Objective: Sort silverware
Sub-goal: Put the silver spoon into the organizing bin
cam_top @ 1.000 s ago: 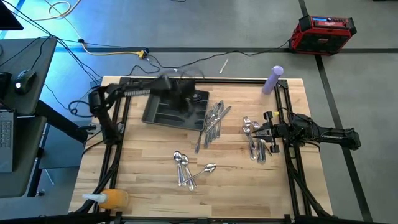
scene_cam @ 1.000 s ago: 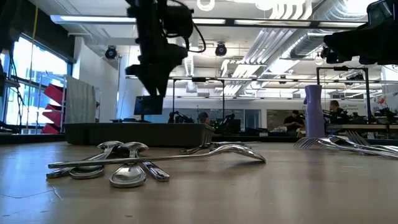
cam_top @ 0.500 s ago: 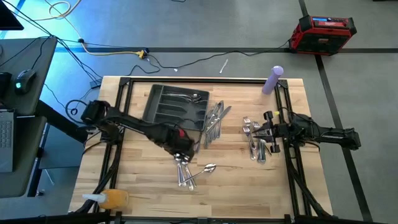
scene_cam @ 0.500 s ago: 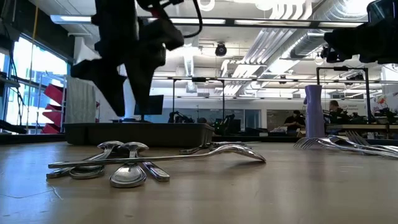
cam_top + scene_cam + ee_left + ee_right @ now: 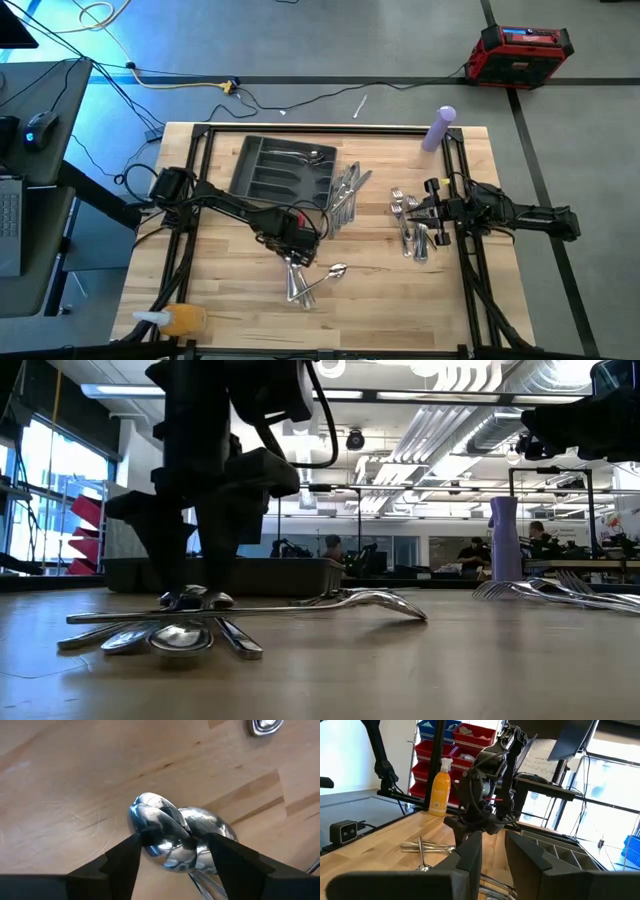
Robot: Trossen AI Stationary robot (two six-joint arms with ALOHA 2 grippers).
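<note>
Several silver spoons [image 5: 297,282] lie in a pile on the wooden table, near its middle front. My left gripper [image 5: 293,243] points down over the pile's far end, open, with the stacked spoon bowls [image 5: 167,835] between its fingers. A loose spoon [image 5: 336,269] lies just right of the pile. My right gripper [image 5: 432,212] waits level at the table's right side, above a heap of forks [image 5: 410,228]; its fingers [image 5: 470,857] stand slightly apart with nothing between them. The dark grey tray [image 5: 270,175] sits at the far middle, with a few pieces in its far slot. My left gripper comes at the spoons from above, pointing down. Its two open fingertips [image 5: 131,851] stand against the outer rims of the stacked bowls [image 5: 150,827], one on each side. The spoons lie flat on the table [image 5: 190,622].
A heap of knives [image 5: 345,195] lies right of the tray. A purple bottle [image 5: 439,128] stands at the far right corner and an orange spray bottle [image 5: 178,320] lies at the near left. Bare wood shows at the near right [image 5: 400,310].
My left gripper has swung from over the tray toward the near edge and down onto the spoon pile, rolling its wrist as it went, and its fingers have spread. The spoon pile has shifted a little on the table under it.
</note>
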